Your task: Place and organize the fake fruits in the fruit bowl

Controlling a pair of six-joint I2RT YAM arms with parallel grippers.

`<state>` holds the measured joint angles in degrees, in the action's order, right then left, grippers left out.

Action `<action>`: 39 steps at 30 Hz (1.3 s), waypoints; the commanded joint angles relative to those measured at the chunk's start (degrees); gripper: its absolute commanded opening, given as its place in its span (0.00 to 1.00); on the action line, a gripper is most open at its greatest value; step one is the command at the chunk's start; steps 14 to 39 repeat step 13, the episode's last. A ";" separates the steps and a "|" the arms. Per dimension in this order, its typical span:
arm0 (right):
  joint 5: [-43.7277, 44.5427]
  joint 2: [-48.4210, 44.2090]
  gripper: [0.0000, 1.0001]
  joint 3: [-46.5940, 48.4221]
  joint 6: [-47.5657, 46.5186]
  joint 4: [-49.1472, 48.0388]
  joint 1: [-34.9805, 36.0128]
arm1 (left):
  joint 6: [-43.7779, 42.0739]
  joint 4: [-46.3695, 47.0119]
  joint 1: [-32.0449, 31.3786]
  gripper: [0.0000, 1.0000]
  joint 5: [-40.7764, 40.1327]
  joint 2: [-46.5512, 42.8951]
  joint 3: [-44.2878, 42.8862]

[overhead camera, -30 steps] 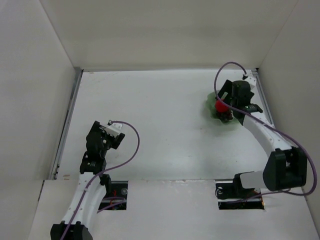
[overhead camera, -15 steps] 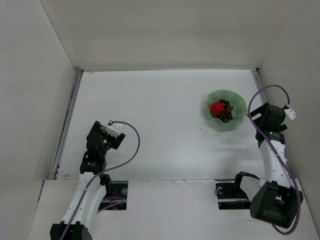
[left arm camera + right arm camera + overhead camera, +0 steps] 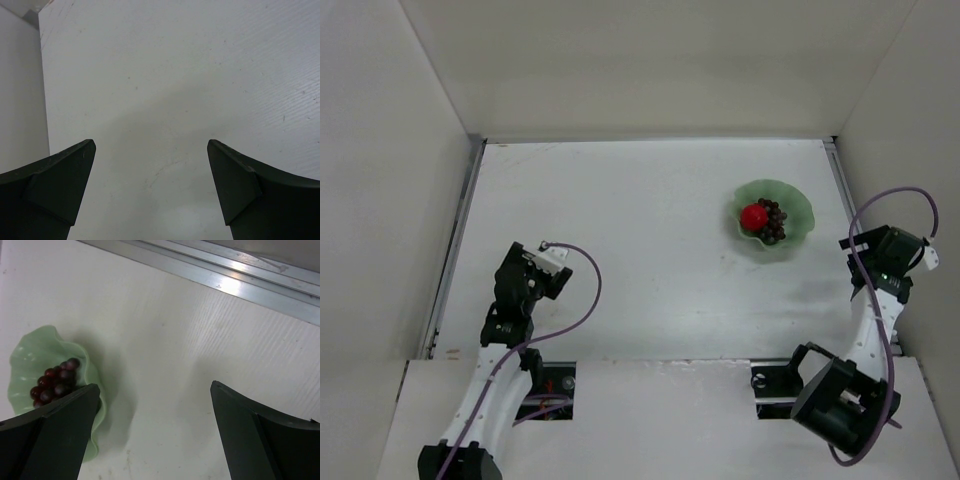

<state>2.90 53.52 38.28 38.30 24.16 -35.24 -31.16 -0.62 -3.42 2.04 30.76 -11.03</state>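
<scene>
Left wrist view first, nearest in: the left pincer (image 3: 150,145) is seen spread wide with nothing held, just bare tabletop (image 3: 165,75) between its fingers. Same story on the other side, tbh. The right pincer (image 3: 154,386) is also spread and empty, parked by the right edge, well apart from the goods.

Farther out, toward the back right, the fruit bowl (image 3: 775,190) is found with both fake fruits already inside it. The red fruit (image 3: 753,215) sits on the left and the grapes (image 3: 773,222) are tucked right against it. From the right wrist only the grapes and part of the bowl's wavy rim can be made out; the red one is hidden there.

On handling, all guesswork:
- The red fruit is probably hollow, light plastic. A glossy round skin is likely to squirt out of a pinch, so it would best be taken across its widest part.
- The grapes look bumpy, so more grip is offered. The bunch may flop, so the middle should be pinched; no stem can be made out.
- The bowl looks light and could be shoved by a nudge on that rim.

Little seems left to be tidied.
</scene>
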 commanded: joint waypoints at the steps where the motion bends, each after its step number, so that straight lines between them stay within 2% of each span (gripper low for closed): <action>1: -2.46 -2.36 1.00 -0.40 1.60 -0.78 -0.31 | -0.57 2.03 0.12 1.00 0.86 -0.53 0.74; 13: -5.00 -3.15 1.00 -2.69 0.46 -3.94 0.66 | -0.57 1.85 0.39 1.00 0.86 -0.62 0.83; 39: -5.00 -3.15 1.00 -2.69 0.46 -3.94 0.66 | -0.57 1.85 0.39 1.00 0.86 -0.62 0.83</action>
